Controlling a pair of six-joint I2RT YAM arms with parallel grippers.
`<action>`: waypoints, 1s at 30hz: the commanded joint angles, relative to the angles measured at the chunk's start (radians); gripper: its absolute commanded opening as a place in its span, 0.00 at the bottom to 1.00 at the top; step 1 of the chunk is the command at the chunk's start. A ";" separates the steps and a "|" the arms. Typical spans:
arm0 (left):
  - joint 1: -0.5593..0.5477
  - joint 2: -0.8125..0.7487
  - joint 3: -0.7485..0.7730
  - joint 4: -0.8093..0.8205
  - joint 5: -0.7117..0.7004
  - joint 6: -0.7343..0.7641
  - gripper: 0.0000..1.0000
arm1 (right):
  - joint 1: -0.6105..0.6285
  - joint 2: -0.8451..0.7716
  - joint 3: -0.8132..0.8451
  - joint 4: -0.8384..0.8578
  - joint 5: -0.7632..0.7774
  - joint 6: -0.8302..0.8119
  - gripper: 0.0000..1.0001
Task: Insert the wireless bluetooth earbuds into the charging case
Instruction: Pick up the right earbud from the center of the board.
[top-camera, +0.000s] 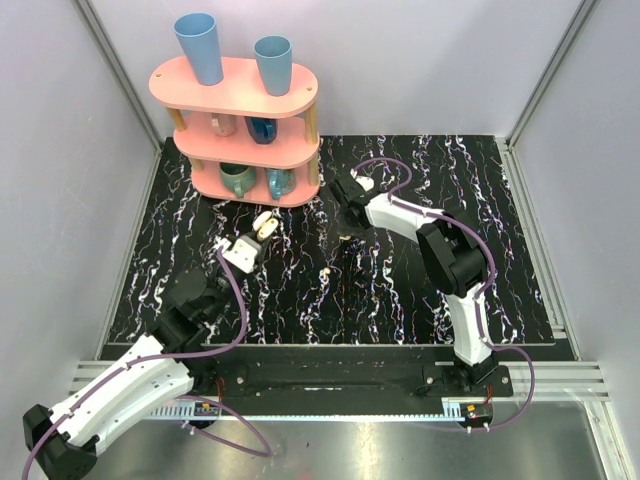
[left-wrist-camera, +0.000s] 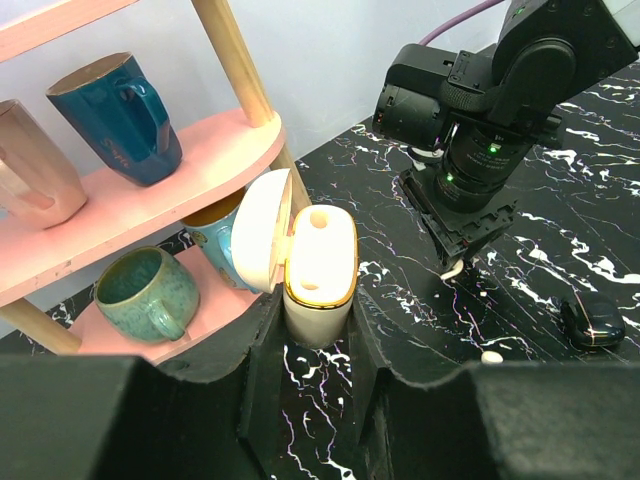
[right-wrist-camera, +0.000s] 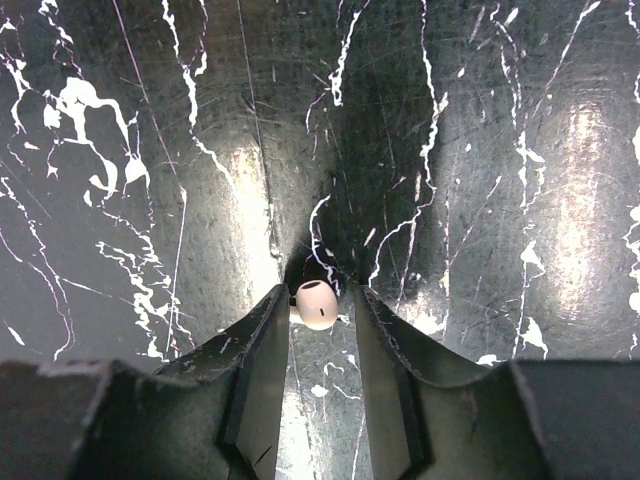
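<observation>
Earbuds: neither is in, by our read. The first earbud (right-wrist-camera: 317, 303) lies on the tabletop between the jaws of the right gripper (right-wrist-camera: 322, 322). The jaws stand narrowly apart on either side of it. We can't tell whether the pads already bite; a sliver of gap shows on one side.

The second earbud (left-wrist-camera: 491, 356) sits loose on the table, just to the near side of the right gripper and near a small black object (left-wrist-camera: 593, 322).

The charging case (left-wrist-camera: 320, 262) is pinched at its lower body by the left gripper (left-wrist-camera: 312, 335) and held roughly upright. The lid (left-wrist-camera: 262, 240) is swung open toward the shelf. The one socket we can see looks empty.

Done: case open and presented, first pick lined up. Left: grip, lift, carry across, seat the bud, repeat for the second, probably close the lid. We judge it early, well under halfway.

Surface: a black mat (top-camera: 400, 300) with white marble veining, glossy, with strong glare in the right wrist view. White flecks sit close to the buds and are easy to confuse with them.

Room: pale plain walls (top-camera: 420, 60) on three sides and a metal rail (top-camera: 330, 385) at the near edge. A pink three-tier shelf (top-camera: 300, 85) at the back left carries blue cups (top-camera: 200, 45) on top and mugs below, close behind the case.
</observation>
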 joint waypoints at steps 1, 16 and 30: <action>-0.003 -0.011 0.004 0.034 -0.030 -0.003 0.00 | 0.021 0.008 0.023 -0.024 0.035 -0.001 0.40; -0.003 -0.019 0.006 0.025 -0.031 -0.003 0.00 | 0.024 0.031 0.035 -0.033 0.053 -0.027 0.29; -0.003 0.014 0.047 -0.009 -0.014 -0.028 0.00 | 0.045 -0.138 0.006 0.028 0.078 -0.237 0.06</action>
